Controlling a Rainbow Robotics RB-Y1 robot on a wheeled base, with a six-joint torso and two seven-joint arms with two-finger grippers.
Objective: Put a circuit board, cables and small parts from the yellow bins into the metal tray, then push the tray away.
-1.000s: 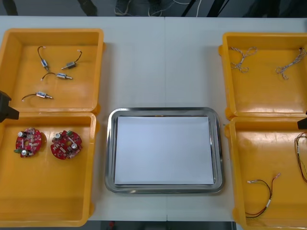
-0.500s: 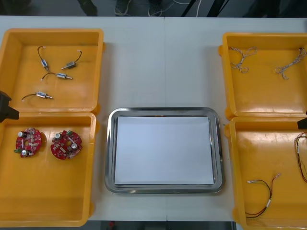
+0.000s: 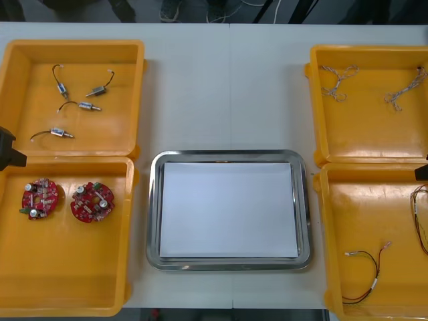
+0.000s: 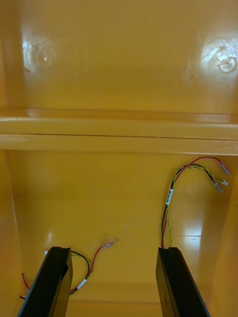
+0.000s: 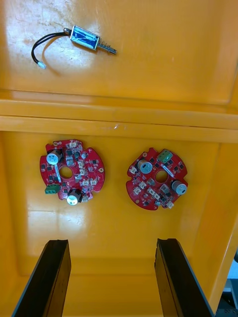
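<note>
yellow bins (image 3: pixel 67 267) flank metal tray (image 3: pixel 154 214), left fingers (image 5: pixel 52 277) apart over circuit boards (image 5: pixel 72 171), right fingers (image 4: pixel 54 282) apart over cables (image 4: pixel 169 197)

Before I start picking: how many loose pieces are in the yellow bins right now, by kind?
Round red circuit boards: 2
Small metal parts: 4
Twisted blue and white cables: 2
Red and yellow cables: 2
Total: 10
</note>
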